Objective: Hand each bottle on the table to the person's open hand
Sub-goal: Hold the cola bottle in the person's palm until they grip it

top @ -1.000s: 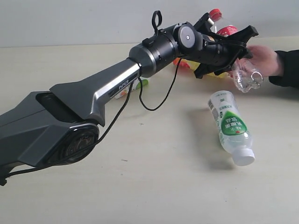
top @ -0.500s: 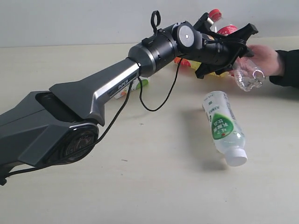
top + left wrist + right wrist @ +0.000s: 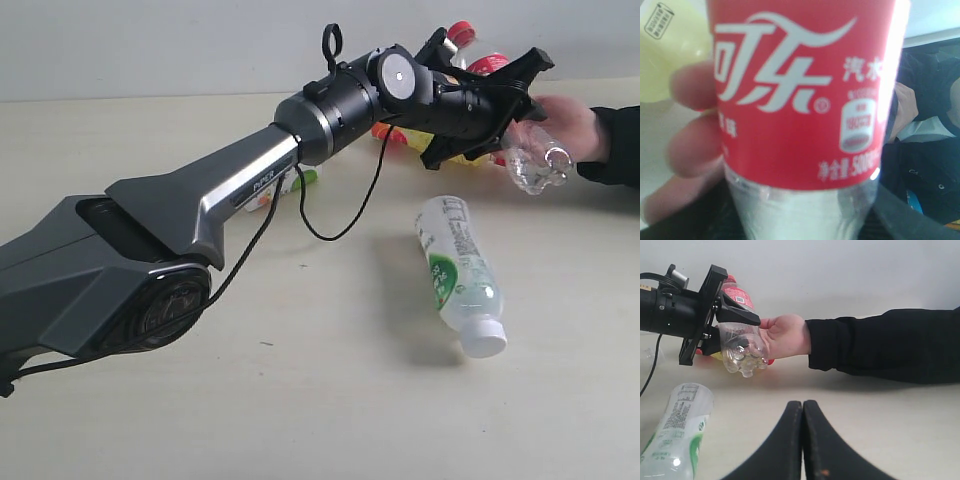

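Note:
My left gripper [image 3: 508,118] is shut on the clear bottle with the red label [image 3: 530,165] [image 3: 800,100], held above the table [image 3: 300,400] at the far right. The person's open hand [image 3: 572,125] [image 3: 785,335] touches that bottle, with fingers [image 3: 690,145] against its side. The green-white bottle with a white cap [image 3: 455,270] [image 3: 675,430] lies on its side in front. The yellow bottle [image 3: 670,55] [image 3: 408,138] lies behind the left gripper, mostly hidden. The short white-labelled bottle [image 3: 295,183] peeks out behind the left arm. My right gripper [image 3: 803,406] is shut and empty, well above the table.
The left arm [image 3: 220,200] stretches across the table from the front left to the far right. A black cable [image 3: 340,215] loops under its wrist. The person's dark sleeve [image 3: 885,345] reaches in from the right.
The green-white bottle has rolled left, its cap end swinging left. The left gripper, its bottle and the hand have hardly moved.

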You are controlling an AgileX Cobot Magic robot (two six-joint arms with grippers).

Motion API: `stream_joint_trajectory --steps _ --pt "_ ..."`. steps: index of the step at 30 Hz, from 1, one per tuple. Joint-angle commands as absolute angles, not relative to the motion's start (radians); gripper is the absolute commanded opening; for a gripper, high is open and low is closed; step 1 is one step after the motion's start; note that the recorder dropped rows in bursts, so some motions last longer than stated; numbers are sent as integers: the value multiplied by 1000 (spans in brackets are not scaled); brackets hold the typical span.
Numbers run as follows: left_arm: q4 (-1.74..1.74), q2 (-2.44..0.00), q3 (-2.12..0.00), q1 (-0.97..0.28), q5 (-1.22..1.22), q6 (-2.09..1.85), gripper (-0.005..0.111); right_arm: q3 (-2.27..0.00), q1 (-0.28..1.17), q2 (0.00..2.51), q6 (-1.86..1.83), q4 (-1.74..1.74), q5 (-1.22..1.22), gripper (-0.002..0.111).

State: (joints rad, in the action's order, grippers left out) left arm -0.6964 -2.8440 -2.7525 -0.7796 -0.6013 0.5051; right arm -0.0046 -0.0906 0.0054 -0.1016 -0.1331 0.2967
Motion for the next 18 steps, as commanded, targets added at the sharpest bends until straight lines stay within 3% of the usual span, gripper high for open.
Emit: stream_joint_trajectory --steps 1,18 --pt "-702 -2829 -2756 -777 -594 474 43 0 -88 0 -103 -132 290 0" --pt "-720 -2826 -2756 -777 -594 472 45 0 -88 0 -103 -132 290 0"
